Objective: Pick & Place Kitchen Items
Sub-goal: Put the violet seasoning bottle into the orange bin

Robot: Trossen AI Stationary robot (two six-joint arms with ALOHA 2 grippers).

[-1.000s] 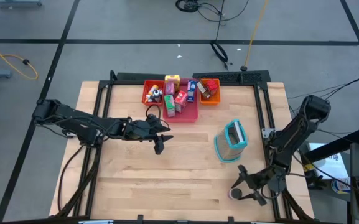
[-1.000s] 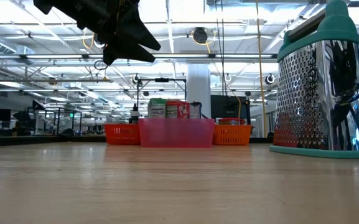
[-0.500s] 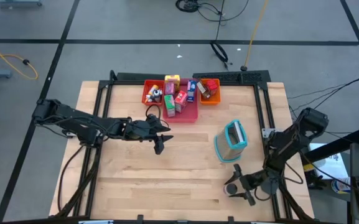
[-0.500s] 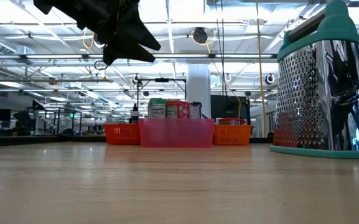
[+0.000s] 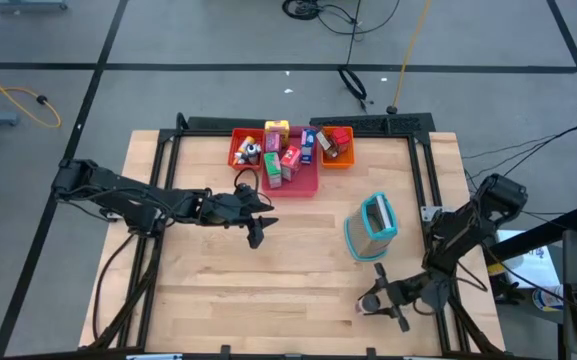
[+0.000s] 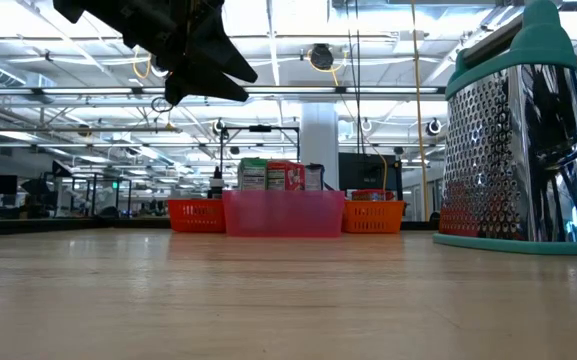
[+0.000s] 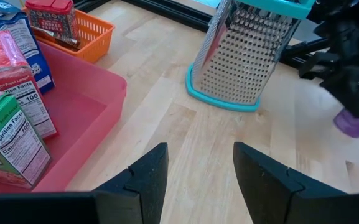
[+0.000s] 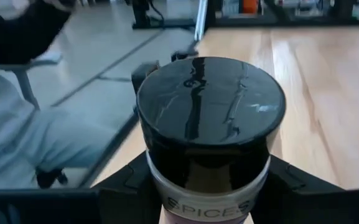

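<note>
At the table's near right corner, the right gripper clasps a black-lidded spice jar with a purple base, not yet binned. Mid-table, the left gripper hovers part-open and empty. Farthest, food boxes already fill the pink tray.

wooden table is carrying a red tray, pink tray and orange tray huddling side by side at the far edge, with a teal-and-white grater standing upright toward the right
</note>
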